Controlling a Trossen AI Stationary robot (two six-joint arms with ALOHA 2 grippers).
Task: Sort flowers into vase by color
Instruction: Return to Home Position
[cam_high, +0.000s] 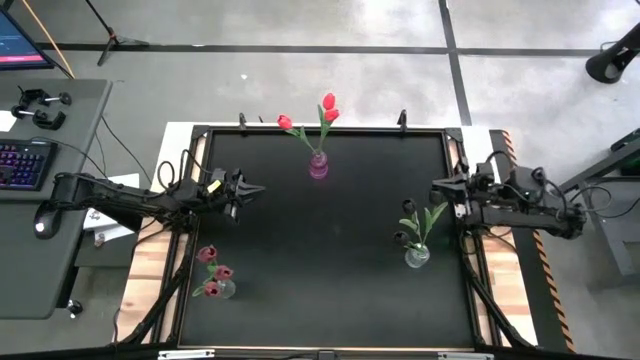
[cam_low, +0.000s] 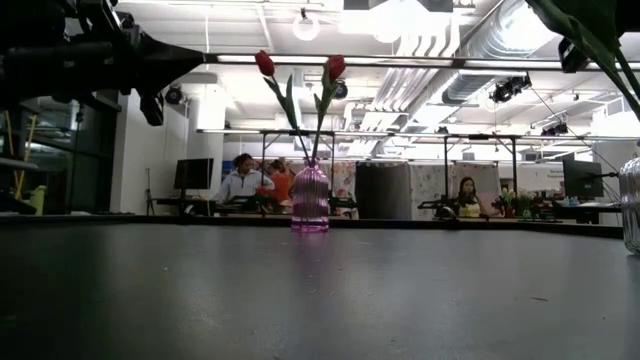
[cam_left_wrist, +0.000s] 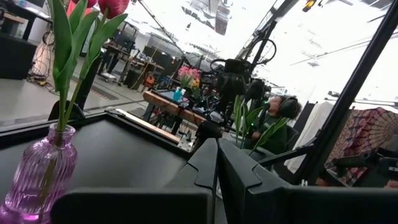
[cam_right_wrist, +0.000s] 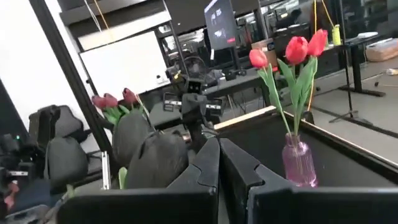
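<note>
Three vases stand on the black table, each holding tulips by their stems. A purple ribbed vase (cam_high: 318, 165) (cam_low: 310, 200) (cam_left_wrist: 40, 174) (cam_right_wrist: 298, 163) at the far middle holds red tulips (cam_high: 329, 103) (cam_right_wrist: 297, 48). A clear vase (cam_high: 222, 288) at the near left holds pink tulips (cam_high: 208, 255) (cam_right_wrist: 112, 99). A clear vase (cam_high: 417, 256) at the right holds dark-headed tulips (cam_high: 408, 207) with green leaves. My left gripper (cam_high: 258, 188) (cam_left_wrist: 216, 162) hovers shut at the table's left side. My right gripper (cam_high: 437, 186) (cam_right_wrist: 219, 155) hovers shut at the right side, just behind the dark tulips. Neither gripper holds anything.
The wide middle of the black table (cam_high: 330, 260) lies between the two arms. A raised frame runs round the table's edge (cam_high: 300, 130). A desk with a keyboard (cam_high: 20, 165) stands left of the table. People sit in the room beyond (cam_low: 240, 180).
</note>
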